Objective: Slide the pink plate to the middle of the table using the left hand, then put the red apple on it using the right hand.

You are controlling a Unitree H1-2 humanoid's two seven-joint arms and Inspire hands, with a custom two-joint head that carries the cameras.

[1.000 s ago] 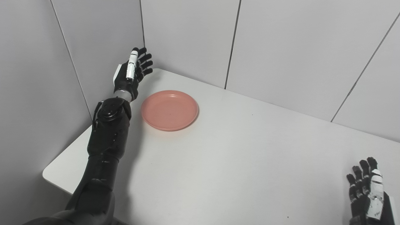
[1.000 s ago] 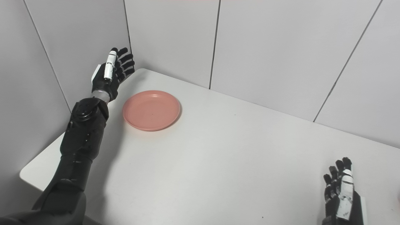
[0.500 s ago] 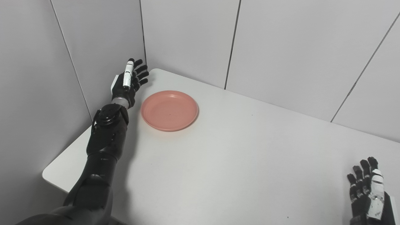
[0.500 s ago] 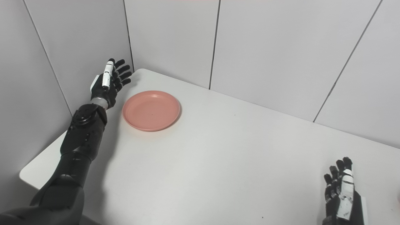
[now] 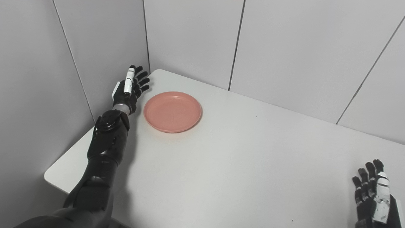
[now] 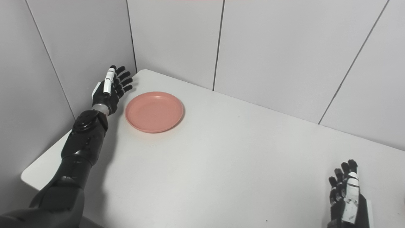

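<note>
Upper left: the plate (image 5: 172,111), judged light and slippery, is flanked by the spread, empty left hand (image 5: 128,90); its left rim is best pushed.

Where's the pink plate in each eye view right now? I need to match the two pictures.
Left eye view: the pink plate sits upper left of centre, just right of the left robot hand.
Right eye view: the pink plate appears farther left in the picture, again just right of that hand.
Shared landmark: the wall corner seam behind the table's far corner.
</note>
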